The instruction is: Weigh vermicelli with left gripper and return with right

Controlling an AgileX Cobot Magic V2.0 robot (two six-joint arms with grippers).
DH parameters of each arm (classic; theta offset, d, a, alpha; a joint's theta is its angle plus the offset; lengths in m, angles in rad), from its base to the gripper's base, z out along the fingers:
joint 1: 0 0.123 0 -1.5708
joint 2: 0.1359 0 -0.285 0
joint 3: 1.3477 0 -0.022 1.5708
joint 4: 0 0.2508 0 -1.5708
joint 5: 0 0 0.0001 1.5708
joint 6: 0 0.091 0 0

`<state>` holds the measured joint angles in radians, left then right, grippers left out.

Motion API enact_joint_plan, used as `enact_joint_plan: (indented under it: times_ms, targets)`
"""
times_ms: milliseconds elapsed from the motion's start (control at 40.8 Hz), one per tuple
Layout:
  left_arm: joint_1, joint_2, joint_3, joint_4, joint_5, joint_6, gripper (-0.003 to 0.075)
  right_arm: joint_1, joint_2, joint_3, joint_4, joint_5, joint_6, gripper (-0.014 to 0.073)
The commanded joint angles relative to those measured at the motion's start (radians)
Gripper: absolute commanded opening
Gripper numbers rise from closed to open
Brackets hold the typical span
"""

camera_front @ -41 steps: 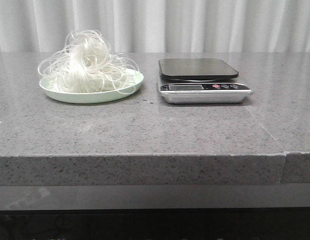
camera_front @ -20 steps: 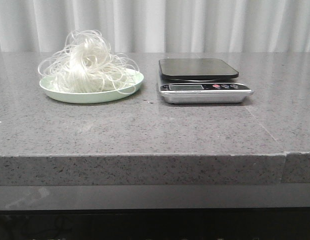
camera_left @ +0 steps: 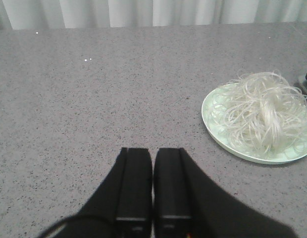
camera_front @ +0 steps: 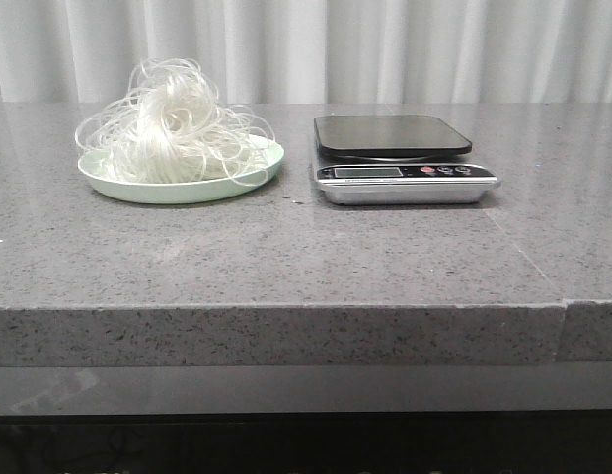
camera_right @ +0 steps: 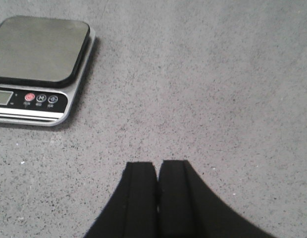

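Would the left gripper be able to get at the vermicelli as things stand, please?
Probably yes: bare countertop lies between the left gripper, shut, and the vermicelli heaped uncovered on its plate.

Left gripper (camera_left: 152, 186): matte black, blocky flat fingers, thin black cable lower left. Right gripper (camera_right: 157, 196): same matte black.

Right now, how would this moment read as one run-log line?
stage: not started | white vermicelli nest: on pale green plate | black-topped scale: bare | left gripper: shut | right gripper: shut
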<state>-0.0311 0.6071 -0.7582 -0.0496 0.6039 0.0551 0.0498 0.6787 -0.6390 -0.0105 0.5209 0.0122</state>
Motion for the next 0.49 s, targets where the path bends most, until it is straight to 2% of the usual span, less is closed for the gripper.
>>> enact_joint_plan:
  times_ms: [0,98,147,221,319,392,466]
  targets:
    - [-0.006,0.033,-0.028,-0.011,-0.083,-0.007,0.0146,-0.005,0.029,-0.026,-0.011,-0.055,0.000,0.0182]
    - [-0.006,0.060,-0.028,-0.011,-0.089,-0.007,0.0163,-0.005,0.046,-0.026,-0.011,-0.064,0.000,0.0315]
    - [-0.006,0.070,-0.028,-0.011,-0.097,-0.005,0.0204,-0.005,0.052,-0.026,-0.011,-0.070,0.000,0.0411]
    - [-0.006,0.085,-0.028,-0.011,-0.117,-0.005,0.0318,-0.005,0.052,-0.026,-0.011,-0.076,0.000,0.0503]
    - [-0.010,0.107,-0.030,-0.012,-0.146,0.012,0.0510,-0.005,0.052,-0.026,-0.011,-0.085,0.000,0.0545]
    - [-0.033,0.134,-0.041,-0.034,-0.150,0.031,0.0556,-0.005,0.052,-0.026,-0.011,-0.089,0.000,0.0544]
    - [-0.076,0.176,-0.062,-0.063,-0.154,0.067,0.0545,-0.005,0.052,-0.026,-0.011,-0.092,0.000,0.0544]
